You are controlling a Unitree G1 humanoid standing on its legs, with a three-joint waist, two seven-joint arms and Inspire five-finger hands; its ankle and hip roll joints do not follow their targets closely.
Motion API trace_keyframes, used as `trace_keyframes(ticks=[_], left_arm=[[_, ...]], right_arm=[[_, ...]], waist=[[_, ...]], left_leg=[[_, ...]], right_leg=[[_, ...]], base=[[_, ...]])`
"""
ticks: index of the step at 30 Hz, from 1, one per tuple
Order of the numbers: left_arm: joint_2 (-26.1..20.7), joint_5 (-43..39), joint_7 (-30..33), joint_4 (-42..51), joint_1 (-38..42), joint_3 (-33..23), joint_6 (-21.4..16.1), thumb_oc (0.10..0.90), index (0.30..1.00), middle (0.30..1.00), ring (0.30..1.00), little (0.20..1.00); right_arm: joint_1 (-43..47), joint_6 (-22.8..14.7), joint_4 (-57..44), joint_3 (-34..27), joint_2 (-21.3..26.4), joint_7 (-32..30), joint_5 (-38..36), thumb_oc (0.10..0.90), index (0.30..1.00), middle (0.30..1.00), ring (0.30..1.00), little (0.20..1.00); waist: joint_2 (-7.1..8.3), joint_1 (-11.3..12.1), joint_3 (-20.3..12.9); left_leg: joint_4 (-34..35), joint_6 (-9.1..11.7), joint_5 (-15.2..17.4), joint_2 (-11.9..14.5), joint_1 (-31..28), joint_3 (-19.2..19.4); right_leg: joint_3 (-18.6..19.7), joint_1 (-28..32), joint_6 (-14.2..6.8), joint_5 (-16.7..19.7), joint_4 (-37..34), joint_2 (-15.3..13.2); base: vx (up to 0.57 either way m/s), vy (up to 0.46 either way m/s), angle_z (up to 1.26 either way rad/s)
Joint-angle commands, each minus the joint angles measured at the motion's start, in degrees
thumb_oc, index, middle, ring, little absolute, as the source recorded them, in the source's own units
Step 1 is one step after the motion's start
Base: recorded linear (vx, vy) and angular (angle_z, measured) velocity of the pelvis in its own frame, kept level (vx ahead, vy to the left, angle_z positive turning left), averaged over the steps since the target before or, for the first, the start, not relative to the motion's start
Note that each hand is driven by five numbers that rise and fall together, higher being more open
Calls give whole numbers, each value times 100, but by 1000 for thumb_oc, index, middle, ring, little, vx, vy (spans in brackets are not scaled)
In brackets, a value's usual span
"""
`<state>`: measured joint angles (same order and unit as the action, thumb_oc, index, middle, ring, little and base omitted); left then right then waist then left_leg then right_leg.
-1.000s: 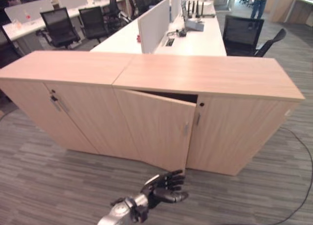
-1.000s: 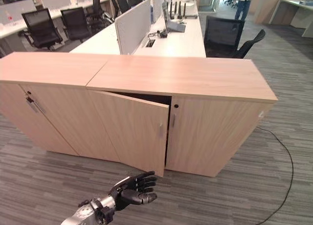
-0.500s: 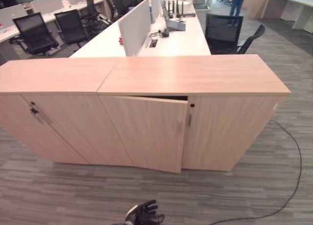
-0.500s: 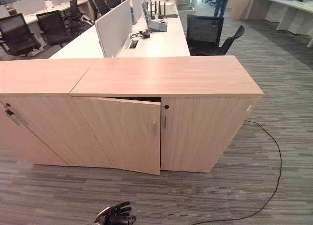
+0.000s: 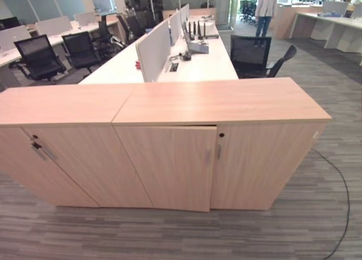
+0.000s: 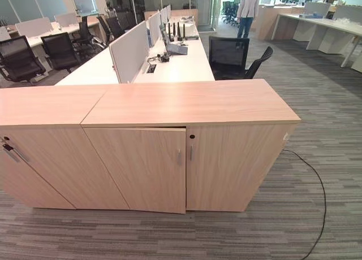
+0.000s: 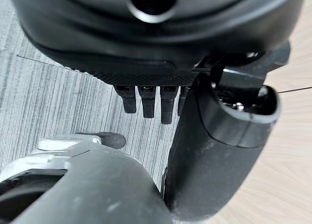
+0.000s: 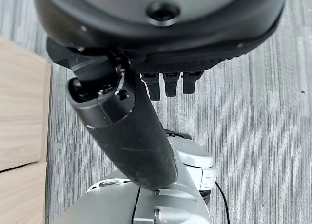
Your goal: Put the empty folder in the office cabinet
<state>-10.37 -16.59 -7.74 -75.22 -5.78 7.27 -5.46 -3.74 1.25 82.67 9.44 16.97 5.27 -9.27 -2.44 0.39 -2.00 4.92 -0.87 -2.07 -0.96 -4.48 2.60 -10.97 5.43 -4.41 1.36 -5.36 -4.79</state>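
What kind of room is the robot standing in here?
Most likely an open-plan office. A low wooden office cabinet stands on grey carpet, long white desks with divider screens run behind it, and black mesh office chairs sit along them.

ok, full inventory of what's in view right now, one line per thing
Office cabinet: one, light wood, centre; its left door slightly ajar.
Second cabinet: one, light wood, adjoining on the left.
Desk row: white, behind the cabinets, with divider panels.
Office chairs: several, black, around the desks.
Person: one, light top, standing far back.
Carpet: grey, striped.
Left hand: dark, fingers relaxed, holding nothing, over carpet beside wood.
Right hand: dark, fingers relaxed, holding nothing, over carpet.
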Motion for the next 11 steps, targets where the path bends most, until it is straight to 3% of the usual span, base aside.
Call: trace_keyframes(ticks=[1,7,11], left_arm=[[233,861,141,-74,61,478,-159,800,900,900,900,900],[177,1414,432,760,267,1113,-374,800,900,900,900,900],[155,1393,447,987,338,1198,-397,800,900,900,900,900]], right_arm=[[305,5,250,282,-116,16,265,800,900,900,900,900],[362,-33,216,386,-146,-98,262,800,900,900,900,900],[380,-59,186,427,-144,-154,282,800,900,900,900,900]], waist=[[108,39,130],[92,19,177],[103,2,178]], left_leg=[[8,197,278,-90,105,-272],[8,188,307,-95,110,-282],[8,187,331,-91,75,-276]], right_leg=[[-256,-5,-240,-26,36,-20],[-254,-38,-267,-24,36,-50],[-237,-19,-277,-47,36,-49]], base=[[-9,30,-3],[-1,4,-1],[0,0,0]])
